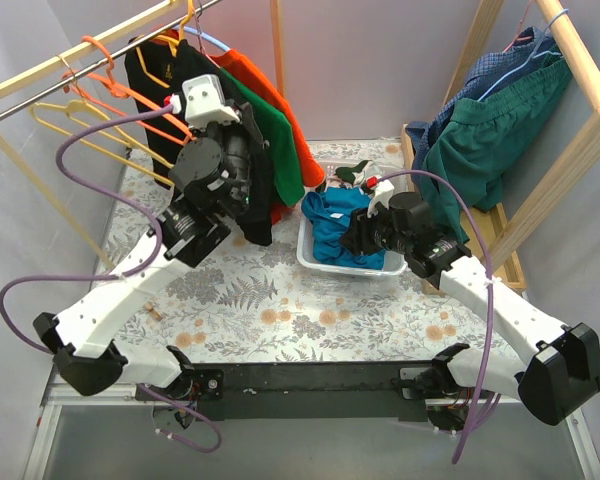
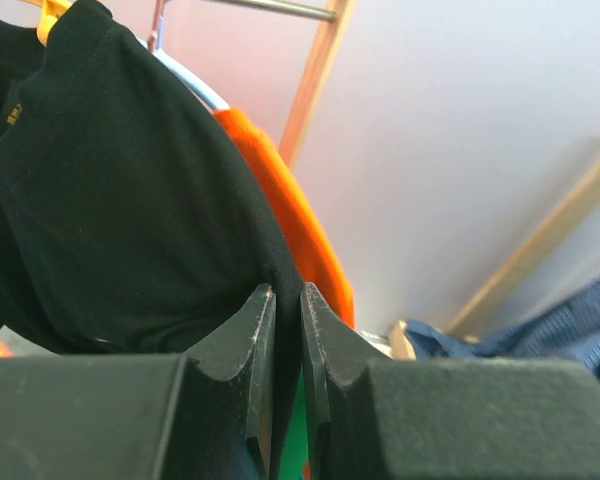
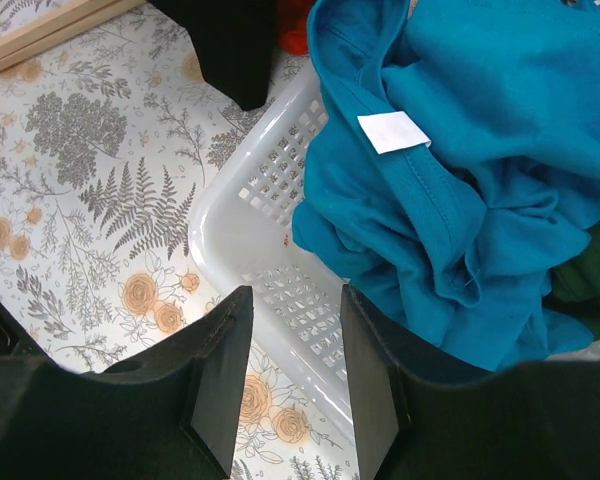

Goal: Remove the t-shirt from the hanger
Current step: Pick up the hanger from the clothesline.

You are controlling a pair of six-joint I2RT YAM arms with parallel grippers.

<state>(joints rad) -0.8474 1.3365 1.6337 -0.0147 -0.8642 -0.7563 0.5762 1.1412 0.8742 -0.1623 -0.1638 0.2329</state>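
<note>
A black t-shirt (image 1: 250,205) hangs on a yellow hanger (image 1: 185,22) from the rail at the back left, beside a green shirt (image 1: 278,135) and an orange shirt (image 1: 302,130). My left gripper (image 1: 248,160) is shut on the black t-shirt's edge; in the left wrist view the black cloth (image 2: 130,200) runs between the closed fingers (image 2: 255,340). My right gripper (image 1: 352,238) is open and empty above the white basket's near rim (image 3: 220,220), next to a blue t-shirt (image 3: 460,180) lying in it.
Empty orange hangers (image 1: 120,90) and yellow hangers (image 1: 70,115) hang at the far left of the rail. A second wooden rack (image 1: 570,150) at the right carries blue and dark green garments (image 1: 490,130). The white basket (image 1: 320,262) stands on the floral tablecloth (image 1: 280,300).
</note>
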